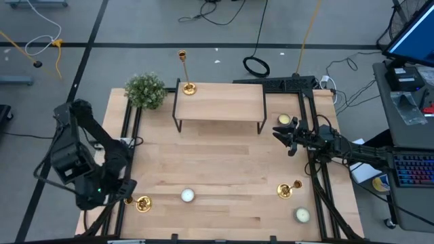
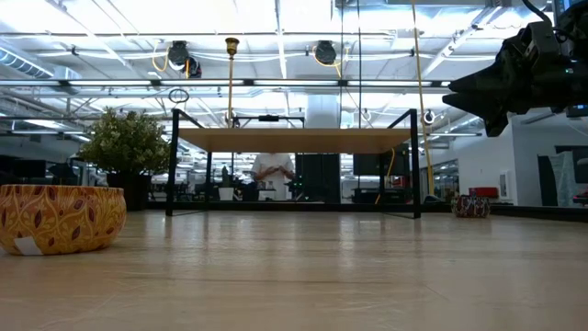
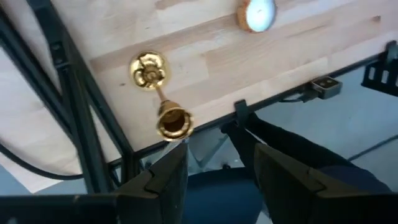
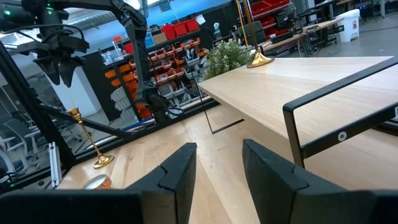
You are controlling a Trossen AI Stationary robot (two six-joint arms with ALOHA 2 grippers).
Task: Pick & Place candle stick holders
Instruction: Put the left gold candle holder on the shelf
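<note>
No readable brands, labels or writing in any view.

Three gold candle stick holders on the wooden table (image 1: 224, 169). Tallest candlestick (image 1: 186, 73) stands upright on the small raised shelf (image 1: 220, 102), at its far left corner, just beside the bushy green plant (image 1: 146, 90). Second candlestick (image 1: 142, 202) stands near the front left edge; third candlestick (image 1: 287, 190) stands front right.

Left gripper (image 1: 125, 192) hangs over the front left edge, right next to the second candlestick, not touching it. Left wrist view: fingers (image 3: 163, 180) spread apart w/ nothing between them; that candlestick's cup and flared base sit just ahead of them. Right gripper (image 1: 285, 133) hovers off the shelf's right end, near a candle (image 1: 284, 120) at the table's right edge. Right wrist view: fingers (image 4: 177, 168) parted, empty.

White candle (image 1: 187, 196) lies at front centre; another candle (image 1: 302, 215) at front right corner.

Only the low view shows the patterned gold candle cup (image 2: 60, 218) close up and a person (image 2: 272, 170) in the room beyond the shelf legs. It also shows a dark gripper at upper right, prob. the right one, though hard to tell from there. Only the high view shows a laptop and keyboard (image 1: 413, 169) off the table's right side. Right wrist view also catches the left arm raised over a candlestick across the table.
</note>
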